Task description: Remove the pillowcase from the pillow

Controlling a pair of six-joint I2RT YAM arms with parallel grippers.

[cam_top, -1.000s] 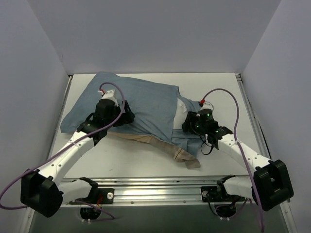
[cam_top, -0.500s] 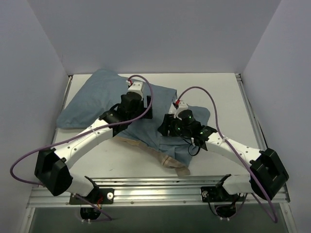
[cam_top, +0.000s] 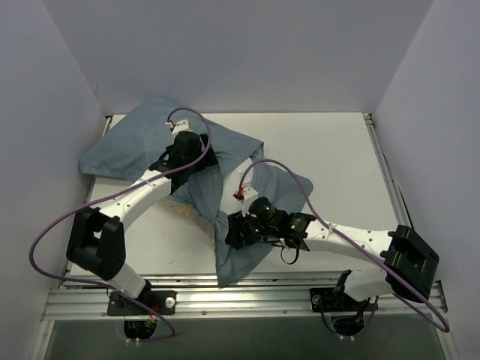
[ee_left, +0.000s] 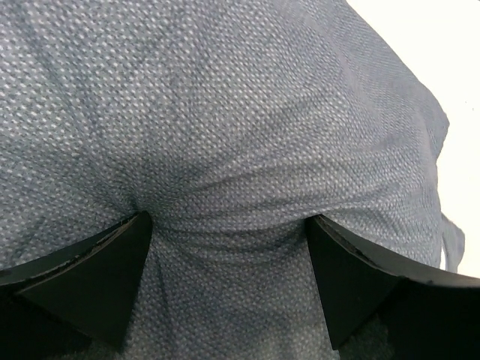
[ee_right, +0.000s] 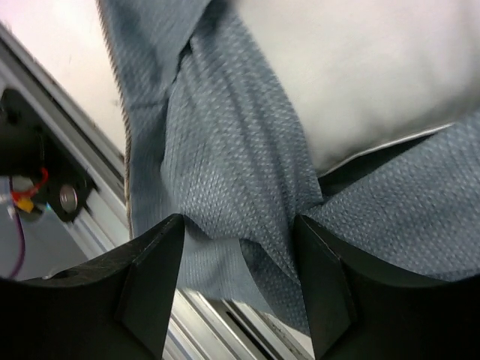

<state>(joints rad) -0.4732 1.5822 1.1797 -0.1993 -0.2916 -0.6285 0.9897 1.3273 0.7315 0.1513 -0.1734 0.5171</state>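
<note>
Blue pillowcase sprawls over the left of the table, holding the pillow - mostly covered, with white showing at the mouth. Loose cloth trails to the near rail. Left gripper is spread wide, tips dug into the covered bulge. Right gripper is pinching a bunched pillowcase fold - blocking the opening from above.

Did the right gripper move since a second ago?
Yes. The right gripper slid toward the metal rail at the table's near edge, and to the left, pulling the pillowcase with it.
</note>
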